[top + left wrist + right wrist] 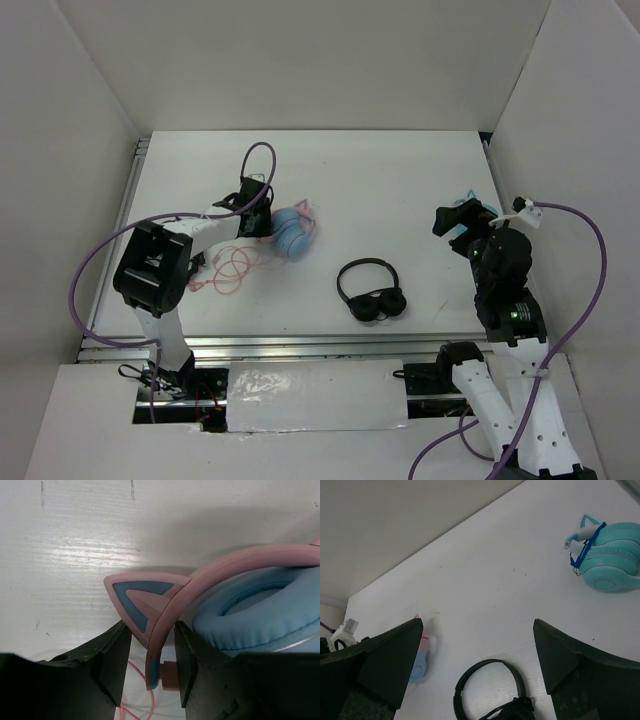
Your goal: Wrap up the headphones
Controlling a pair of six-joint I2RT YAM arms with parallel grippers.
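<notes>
The headphones (292,235) lie left of the table's middle, with a pink band (240,560), a cat ear (137,597) and a light blue ear cup (260,610). Their thin pink cable (232,268) lies in loose loops to the left. My left gripper (262,218) stands at the band's end. In the left wrist view, my left gripper (151,626) is closing on the band end: one pad meets the cat ear, the other the pink hinge stub. My right gripper (458,215) hovers over the right side. In the right wrist view, my right gripper (478,622) is wide open and holds nothing.
Plain black headphones (372,292) lie near the front middle, below the right jaws (490,690). A teal cat-ear pair (610,555) sits at the far right, under the right arm. White walls close in the table on three sides.
</notes>
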